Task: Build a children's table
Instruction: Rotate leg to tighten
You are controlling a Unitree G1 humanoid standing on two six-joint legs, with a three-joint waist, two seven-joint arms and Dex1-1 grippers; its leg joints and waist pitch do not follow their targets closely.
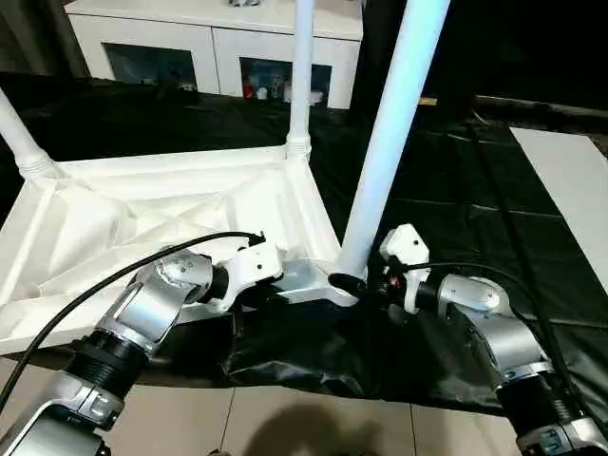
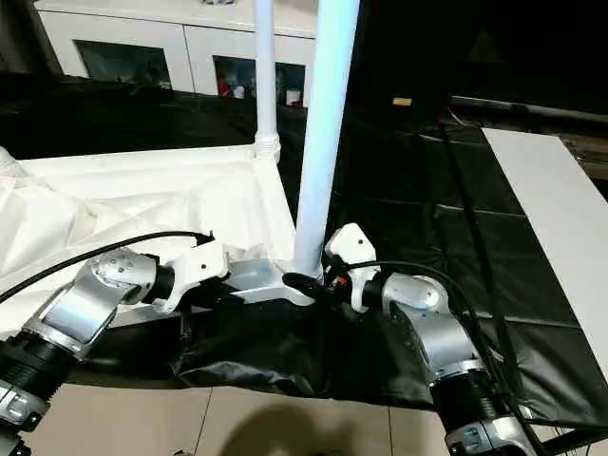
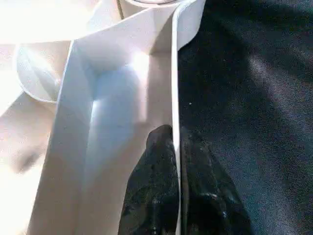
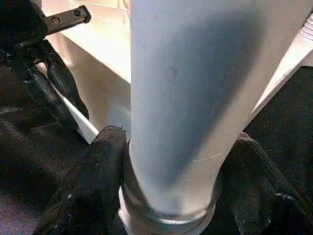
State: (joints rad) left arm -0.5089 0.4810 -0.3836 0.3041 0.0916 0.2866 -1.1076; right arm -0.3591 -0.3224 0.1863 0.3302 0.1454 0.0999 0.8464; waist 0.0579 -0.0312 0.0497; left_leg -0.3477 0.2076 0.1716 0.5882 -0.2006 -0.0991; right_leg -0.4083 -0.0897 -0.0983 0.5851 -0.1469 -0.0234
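Nearest us, left gripper (image 1: 271,285) fingers pinch the upturned tabletop's (image 1: 114,228) rim on black sheeting (image 1: 427,171); right gripper (image 4: 171,196) fingers clasp 1 leg (image 1: 385,152) at its corner socket. 3 legs seen standing; we judge 1 unconfirmed.

**Hidden and cut-off items**

Near leg (image 1: 389,142): top cut by the frame edge; base partly masked by the right gripper (image 4: 171,196).
Far leg (image 1: 301,76): upper end out of frame.
Left leg (image 1: 19,138): mostly cut off at the picture's side.
Tabletop (image 1: 142,218): left part beyond the frame; near rim partly covered by the left gripper (image 3: 177,186).
Cabinet (image 1: 218,43): contents behind its dark glass too small to tell.
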